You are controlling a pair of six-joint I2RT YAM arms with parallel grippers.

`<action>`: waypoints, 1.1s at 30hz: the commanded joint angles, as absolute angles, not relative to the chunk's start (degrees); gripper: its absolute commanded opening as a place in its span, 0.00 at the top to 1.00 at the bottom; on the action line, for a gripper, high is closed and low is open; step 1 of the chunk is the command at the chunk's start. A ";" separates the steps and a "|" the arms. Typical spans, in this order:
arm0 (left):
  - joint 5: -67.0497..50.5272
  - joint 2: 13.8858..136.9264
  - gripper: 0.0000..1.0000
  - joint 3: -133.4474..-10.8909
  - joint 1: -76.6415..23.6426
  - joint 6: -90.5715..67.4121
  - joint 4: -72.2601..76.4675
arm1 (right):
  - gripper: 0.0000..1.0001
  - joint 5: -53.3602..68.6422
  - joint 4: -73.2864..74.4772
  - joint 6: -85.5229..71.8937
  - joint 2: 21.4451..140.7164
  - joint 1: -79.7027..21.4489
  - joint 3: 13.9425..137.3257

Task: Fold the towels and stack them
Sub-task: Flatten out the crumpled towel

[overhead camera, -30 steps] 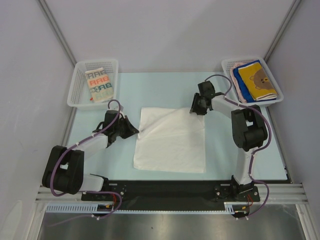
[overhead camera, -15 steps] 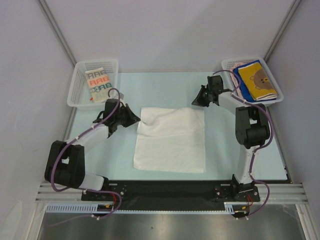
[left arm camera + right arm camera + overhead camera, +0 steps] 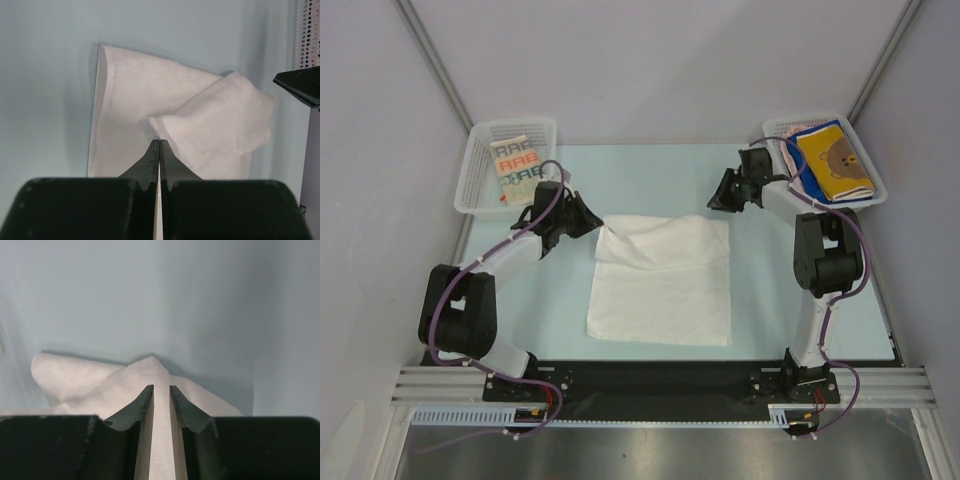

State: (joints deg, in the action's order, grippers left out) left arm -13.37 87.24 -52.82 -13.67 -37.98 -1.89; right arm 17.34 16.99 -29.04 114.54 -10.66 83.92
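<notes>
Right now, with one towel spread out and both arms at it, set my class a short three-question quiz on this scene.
1. True or false: the left gripper is shut on a corner of the white towel.
2. Where does the bear towel lie? A) in the left gripper B) in the far-right basket C) under the white towel
3. How many towels lie spread on the table?
Key: 1 true; 2 B; 3 one.
</notes>
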 commanded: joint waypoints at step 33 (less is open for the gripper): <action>-13.62 85.96 1.00 -51.33 -14.24 -38.50 -0.18 | 0.62 18.37 20.04 -25.49 113.03 -12.92 81.12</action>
